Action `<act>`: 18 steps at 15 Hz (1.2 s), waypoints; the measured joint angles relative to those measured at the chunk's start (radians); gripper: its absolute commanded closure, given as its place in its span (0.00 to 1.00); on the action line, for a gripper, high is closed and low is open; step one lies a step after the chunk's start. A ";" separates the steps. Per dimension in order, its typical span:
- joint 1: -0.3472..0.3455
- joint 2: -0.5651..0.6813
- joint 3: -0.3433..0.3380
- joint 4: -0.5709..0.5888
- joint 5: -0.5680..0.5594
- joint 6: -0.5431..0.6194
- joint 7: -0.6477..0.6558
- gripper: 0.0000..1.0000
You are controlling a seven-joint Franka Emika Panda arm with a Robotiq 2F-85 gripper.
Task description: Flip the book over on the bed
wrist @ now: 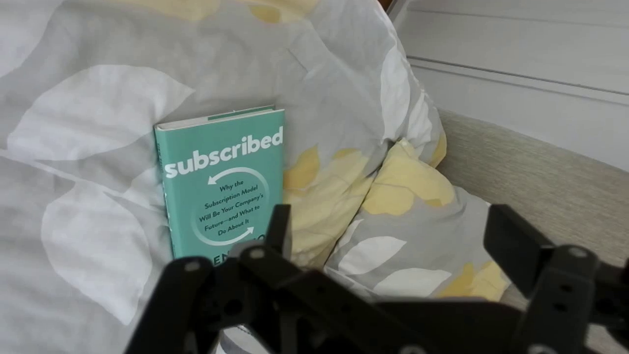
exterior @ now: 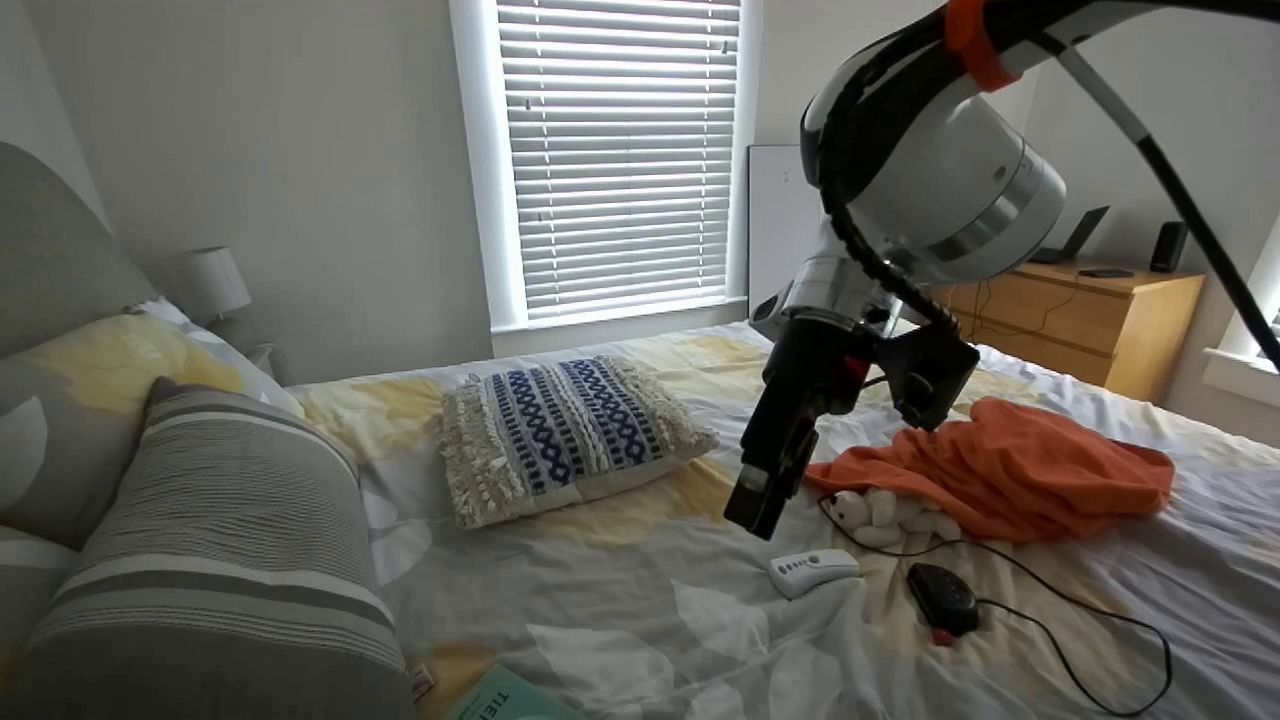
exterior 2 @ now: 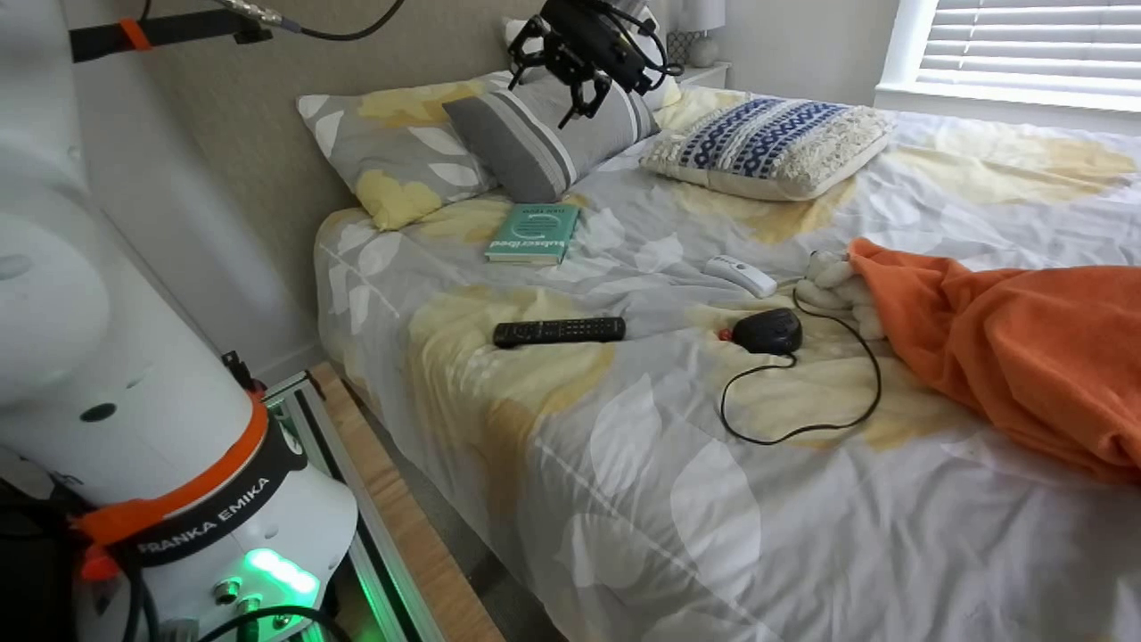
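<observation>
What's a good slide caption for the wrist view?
Open gripper over the bed, partly hiding the teal book, which lies front cover up.

In an exterior view, the window (exterior: 622, 150) is faced across the bed (exterior: 480, 600). In an exterior view, the bed is seen from beside the robot's base (exterior 2: 232, 539). The book (wrist: 223, 184), shared by all three, is looked down on closely in the wrist view.

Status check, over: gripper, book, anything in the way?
Gripper open, holding nothing. Book flat on the bed, title up. Striped pillow close beside it, might get in the way.
</observation>
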 measured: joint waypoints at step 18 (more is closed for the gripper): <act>0.027 0.414 0.097 0.310 -0.047 0.105 0.136 0.00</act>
